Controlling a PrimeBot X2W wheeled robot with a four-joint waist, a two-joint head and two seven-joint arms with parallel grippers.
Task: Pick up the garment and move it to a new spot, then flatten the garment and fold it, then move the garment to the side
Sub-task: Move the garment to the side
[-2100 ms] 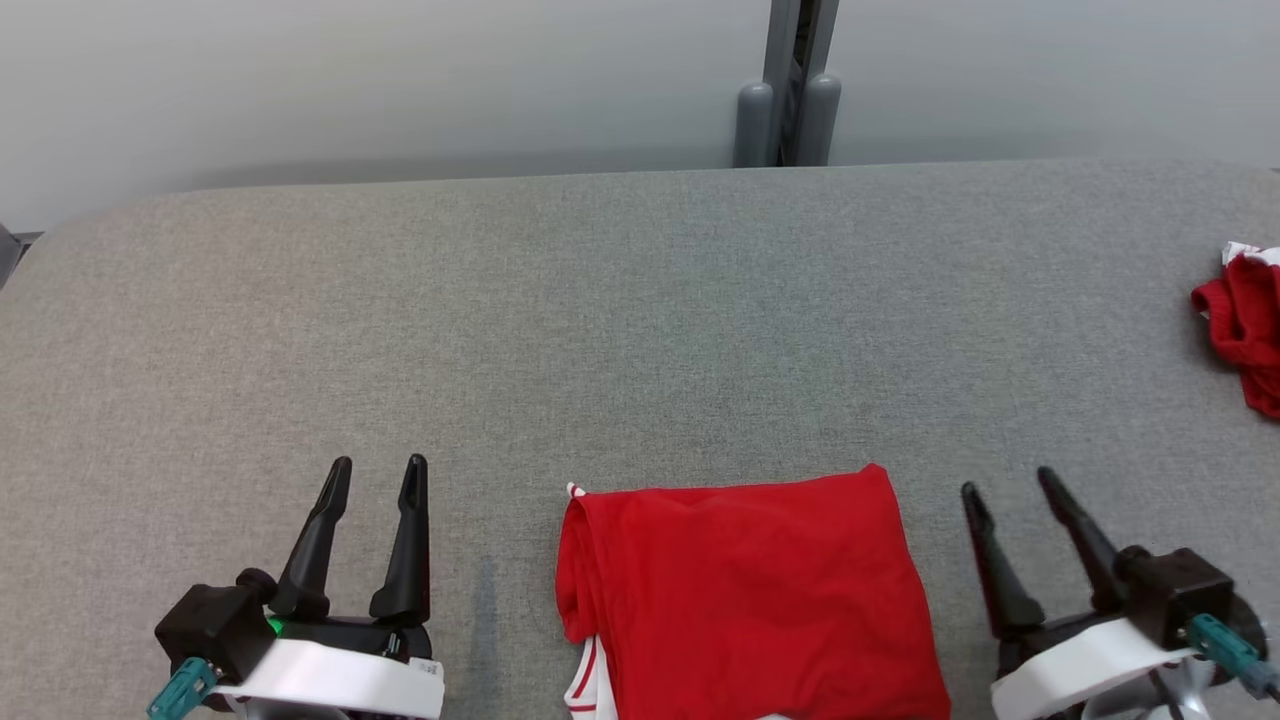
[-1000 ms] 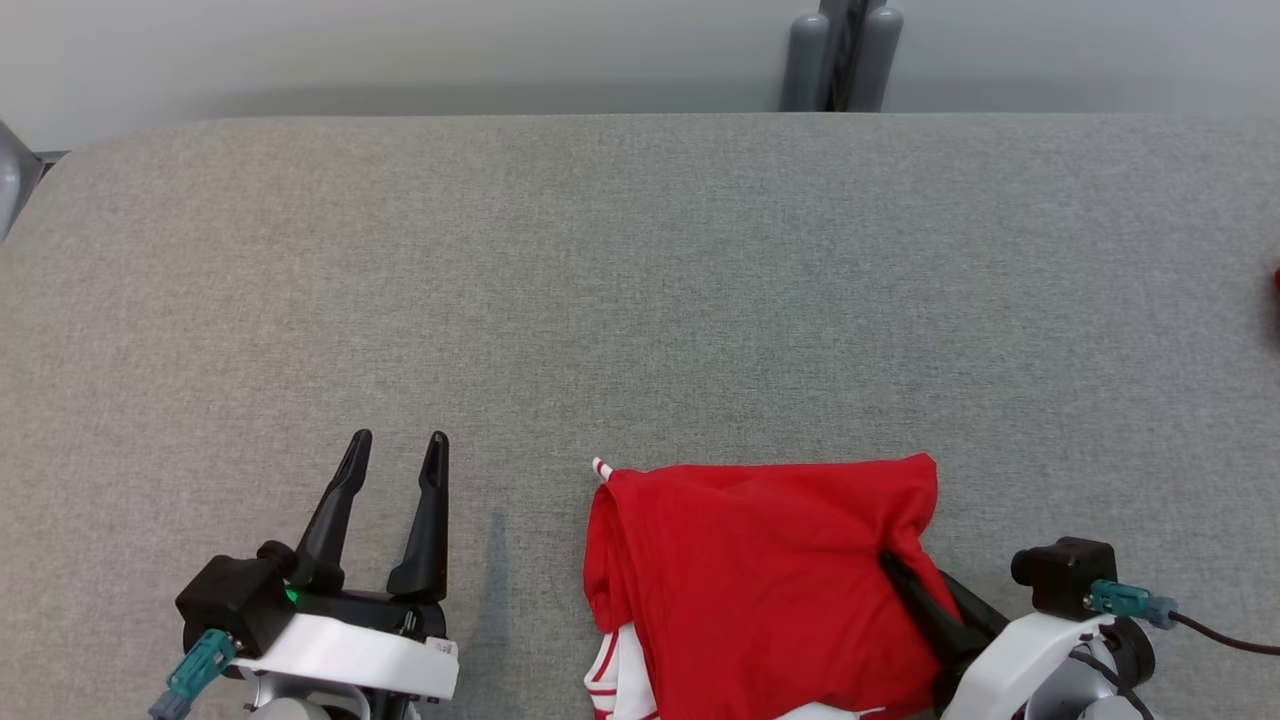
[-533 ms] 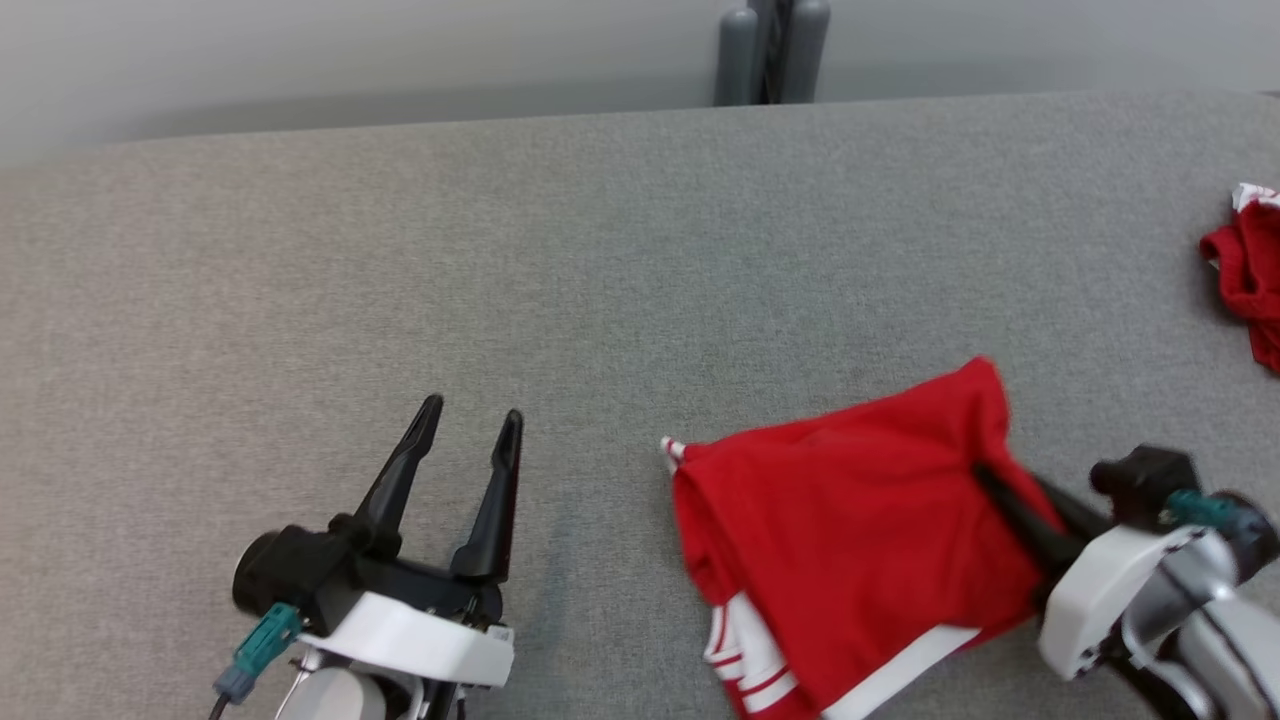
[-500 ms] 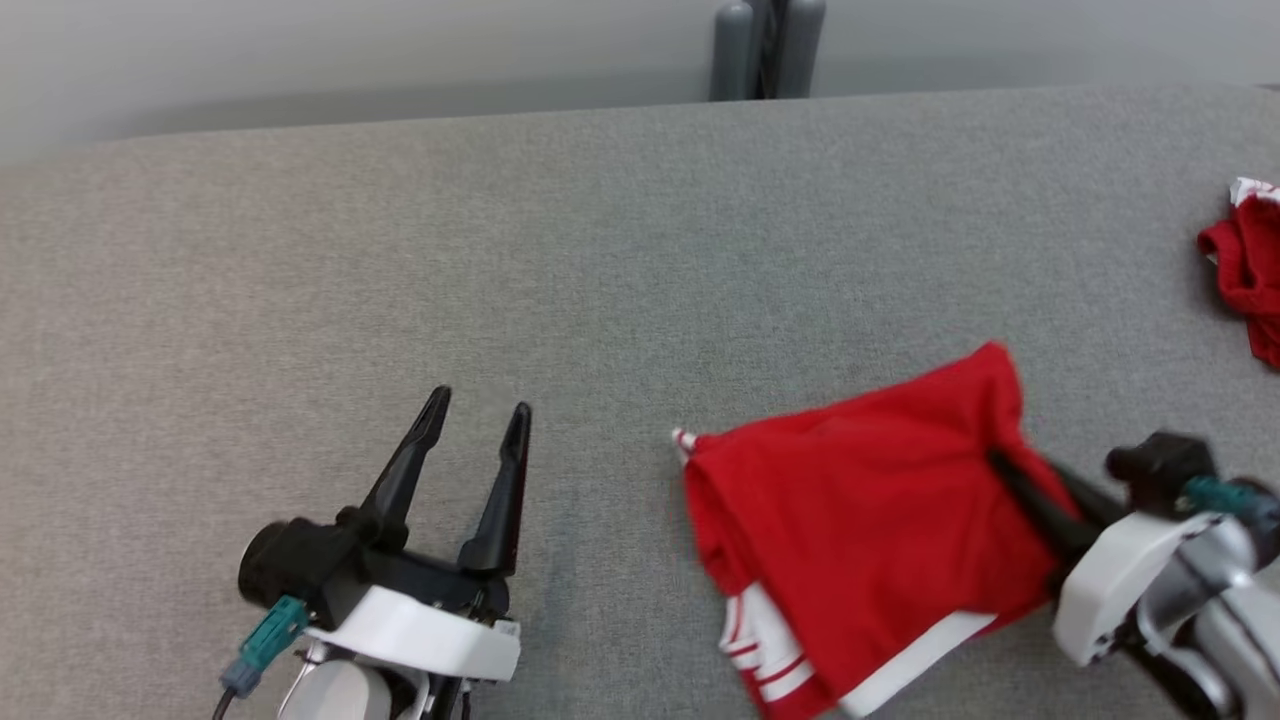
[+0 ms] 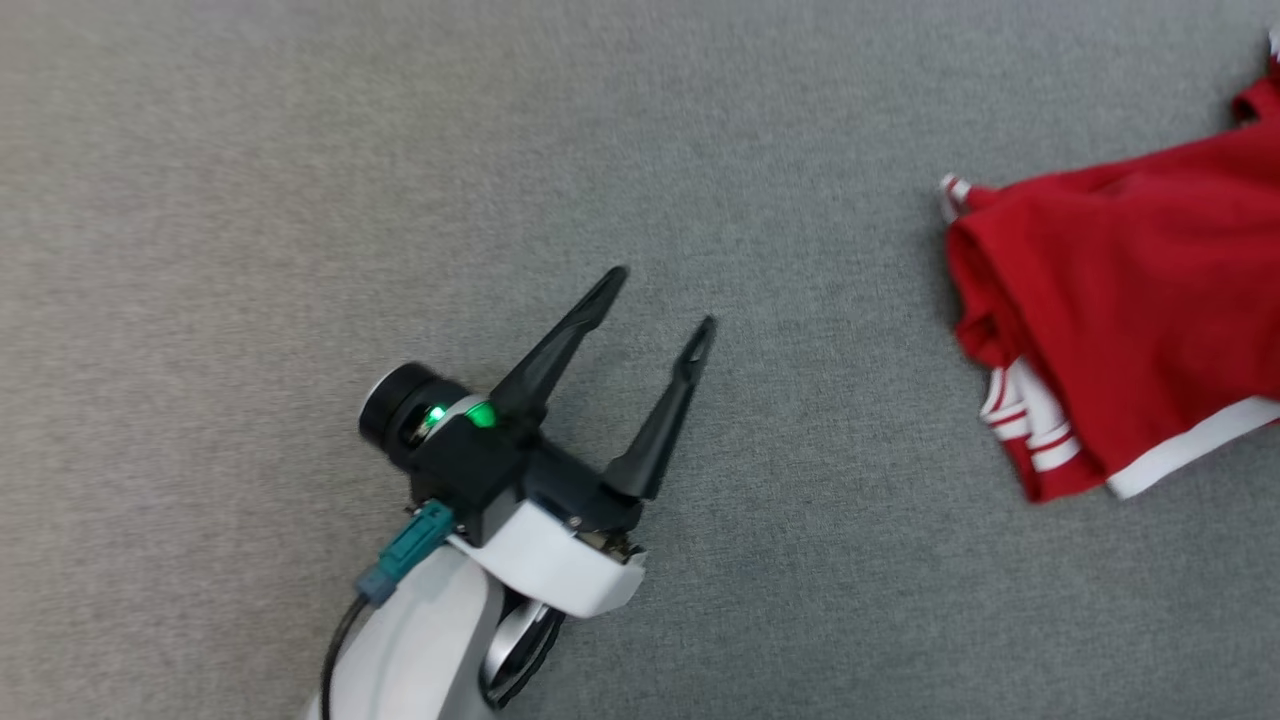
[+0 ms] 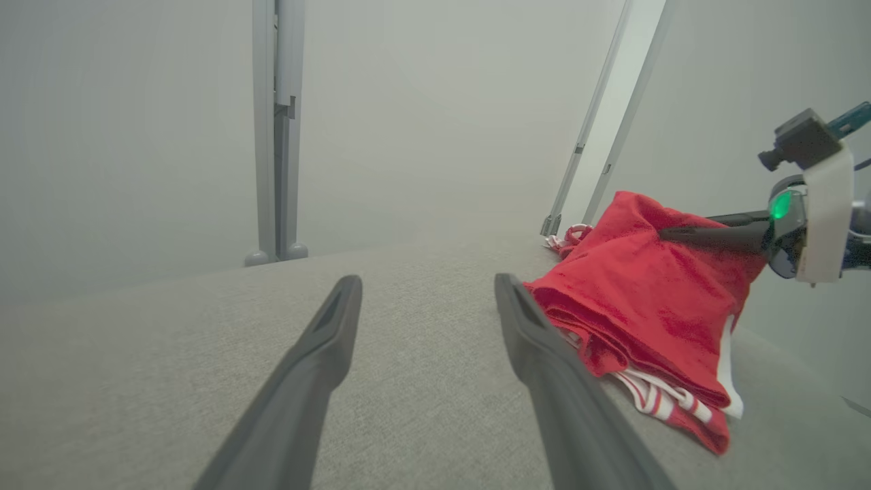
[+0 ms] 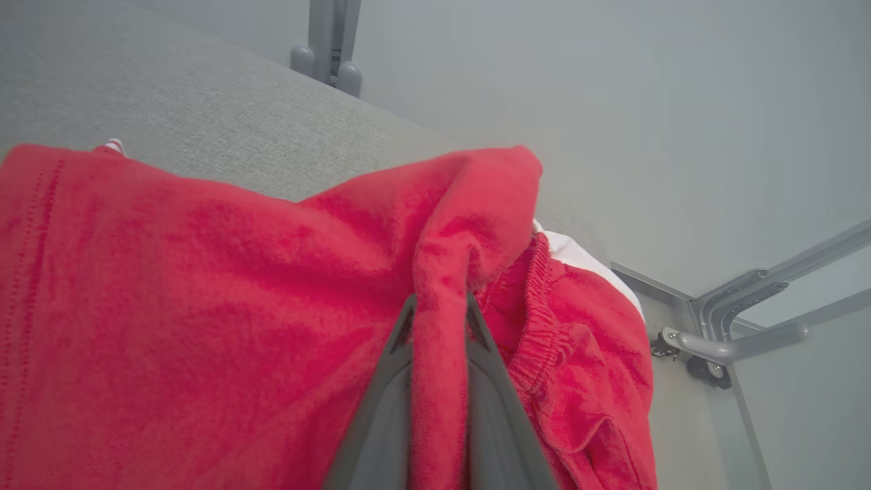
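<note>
Your left gripper [image 5: 664,296] above the grey tabletop [image 5: 300,200], fingers apart and empty, red garment [image 5: 1120,300] well to its right, one edge raised, your right gripper [image 7: 439,306] fingers clamped on that fold.

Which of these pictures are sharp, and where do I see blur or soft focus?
Head view: slight motion blur, edges of the garment smeared. Left wrist view: left gripper soft up close, wall hazy. Right wrist view: garment very close, fuzzy; right gripper soft.
</note>
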